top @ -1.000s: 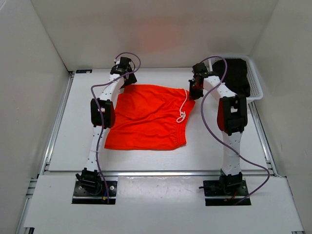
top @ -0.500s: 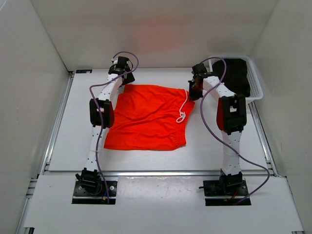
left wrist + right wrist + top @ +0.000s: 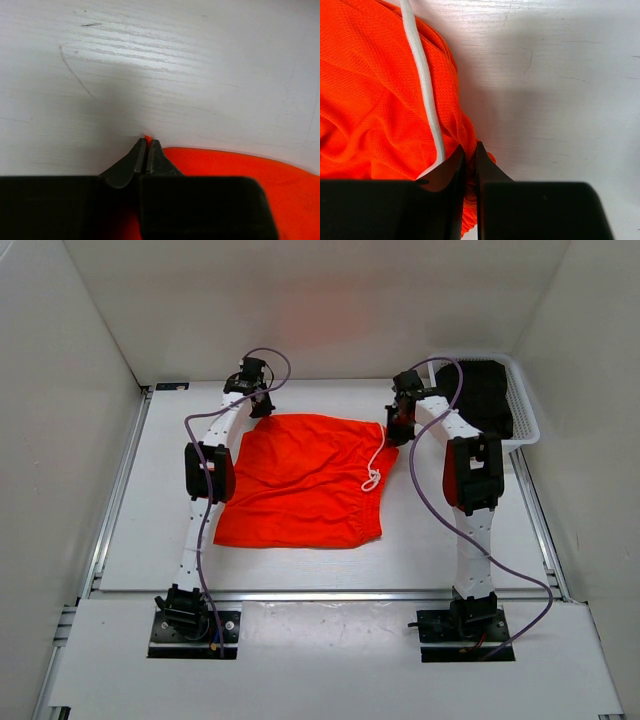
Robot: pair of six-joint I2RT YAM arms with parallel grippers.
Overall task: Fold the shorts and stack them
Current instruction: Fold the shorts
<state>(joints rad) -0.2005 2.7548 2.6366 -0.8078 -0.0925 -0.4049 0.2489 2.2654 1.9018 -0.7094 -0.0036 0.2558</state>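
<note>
— Where are the shorts (image 3: 300,485)?
— Flat in the middle of the bench (image 3: 140,540). They are bright orange. Their long side runs from left to right, and the white cord (image 3: 376,465) is at the right end.
— Who is holding them?
— Both arms. The left pincer (image 3: 260,405) is shut on the far left corner. A tiny bit of orange pokes out between its tips. The right pincer (image 3: 396,428) is shut on the far right corner, just beside the cord.
— Which way do the shorts lie from the pincers?
— Toward the near edge of the bench. Each arm is at its own corner, so neither one is nearer.
— What comes next, do you think?
— I think they lift the far edge and bring it over to the near edge.
— Is anything in the way?
— No. A white basket (image 3: 525,430) with dark clothes (image 3: 485,400) sits in the far right corner, near the right arm but apart from the shorts.
</note>
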